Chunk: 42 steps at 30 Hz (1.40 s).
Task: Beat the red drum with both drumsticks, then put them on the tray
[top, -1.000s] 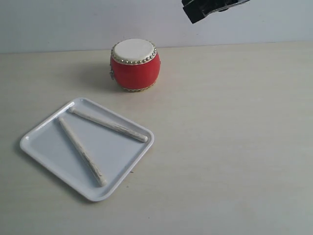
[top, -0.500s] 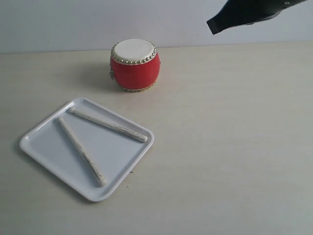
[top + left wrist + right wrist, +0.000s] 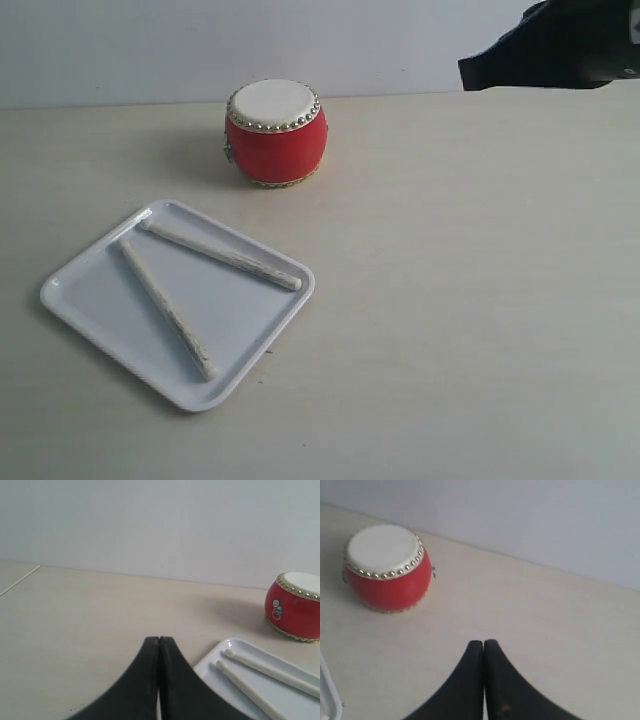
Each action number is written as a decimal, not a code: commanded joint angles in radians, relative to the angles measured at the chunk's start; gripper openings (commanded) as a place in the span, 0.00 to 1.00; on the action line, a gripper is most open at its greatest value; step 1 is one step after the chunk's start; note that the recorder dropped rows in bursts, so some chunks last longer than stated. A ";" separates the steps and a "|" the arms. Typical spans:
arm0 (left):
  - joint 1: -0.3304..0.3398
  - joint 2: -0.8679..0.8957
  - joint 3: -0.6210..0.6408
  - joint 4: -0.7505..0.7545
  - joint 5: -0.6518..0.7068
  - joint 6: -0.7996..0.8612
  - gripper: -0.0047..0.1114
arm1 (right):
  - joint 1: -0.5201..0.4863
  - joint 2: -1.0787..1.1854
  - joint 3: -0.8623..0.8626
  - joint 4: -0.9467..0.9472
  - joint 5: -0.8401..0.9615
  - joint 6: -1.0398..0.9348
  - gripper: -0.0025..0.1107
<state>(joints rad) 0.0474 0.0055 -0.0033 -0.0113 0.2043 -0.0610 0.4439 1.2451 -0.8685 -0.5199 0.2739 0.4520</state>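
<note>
Beige table [image 3: 480,300] (plain pale wall [image 3: 120,50])

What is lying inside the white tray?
Two wooden drumsticks lie in the tray, forming a V, not touching. Nothing else shows inside. The table under the tray is bare.

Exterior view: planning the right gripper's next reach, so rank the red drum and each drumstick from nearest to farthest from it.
1. red drum, at the back, nearest the right gripper.
2. back drumstick, on the far side of the tray.
3. front drumstick, on the tray's left, farthest.
</note>
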 commanded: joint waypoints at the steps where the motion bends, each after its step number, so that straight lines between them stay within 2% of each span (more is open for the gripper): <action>1: 0.002 -0.006 0.003 -0.008 -0.001 0.000 0.04 | -0.027 -0.183 0.144 -0.038 -0.131 0.021 0.02; 6: 0.002 -0.006 0.003 -0.008 -0.001 0.000 0.04 | -0.174 -0.428 0.342 -0.002 -0.193 0.075 0.02; 12: 0.002 -0.006 0.003 -0.008 -0.001 0.000 0.04 | -0.426 -0.741 0.591 0.016 -0.246 0.131 0.02; 16: 0.002 -0.006 0.003 -0.008 -0.001 0.000 0.04 | -0.509 -0.920 0.703 0.023 -0.246 0.145 0.02; 32: 0.002 -0.006 0.003 -0.008 -0.001 0.000 0.04 | -0.510 -1.245 0.869 0.019 -0.192 0.117 0.02; 37: 0.002 -0.006 0.003 -0.008 -0.001 0.000 0.04 | -0.510 -1.245 0.869 0.019 0.018 0.121 0.02; 42: 0.002 -0.006 0.003 -0.008 -0.001 0.000 0.04 | -0.510 -1.245 0.869 0.031 0.050 0.136 0.02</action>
<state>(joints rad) 0.0474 0.0055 -0.0033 -0.0113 0.2086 -0.0610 -0.0616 0.0063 -0.0045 -0.4997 0.3225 0.5743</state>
